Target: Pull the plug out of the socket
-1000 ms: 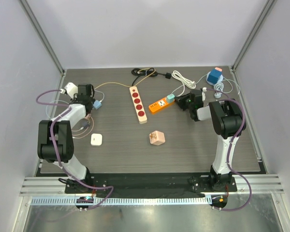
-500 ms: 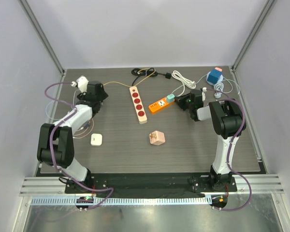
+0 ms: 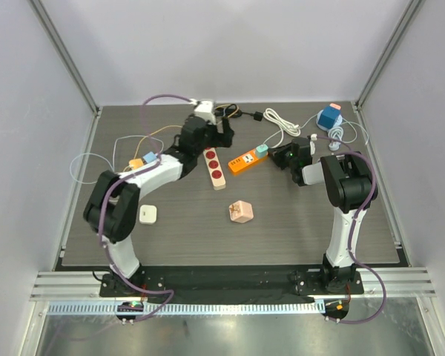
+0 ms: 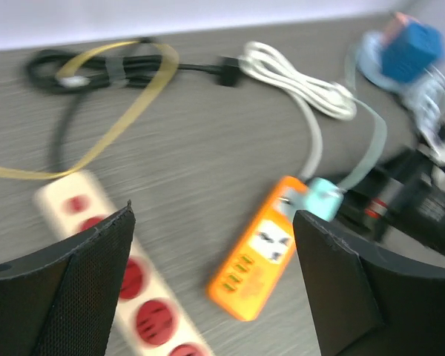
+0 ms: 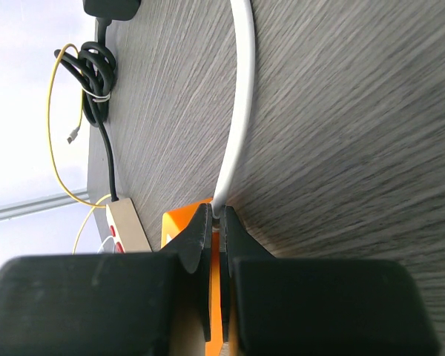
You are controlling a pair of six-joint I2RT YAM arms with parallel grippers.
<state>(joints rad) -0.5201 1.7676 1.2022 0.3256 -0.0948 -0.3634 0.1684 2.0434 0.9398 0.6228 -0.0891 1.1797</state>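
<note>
An orange power strip lies at the back middle of the table with a teal plug in its right end. In the left wrist view the strip and the plug lie between my spread fingers. My left gripper is open and empty, above the top of a beige power strip, left of the orange one. My right gripper lies low at the strip's right end. Its jaws are shut on the orange edge where the white cord leaves.
A pink cube adapter and a white square adapter sit nearer the front. A blue adapter, a coiled white cord and a black cable bundle lie along the back. Small plugs lie at the left.
My left arm has swung from the far left of the table to the right, ending over the beige power strip. The right arm and the orange strip have not moved.
</note>
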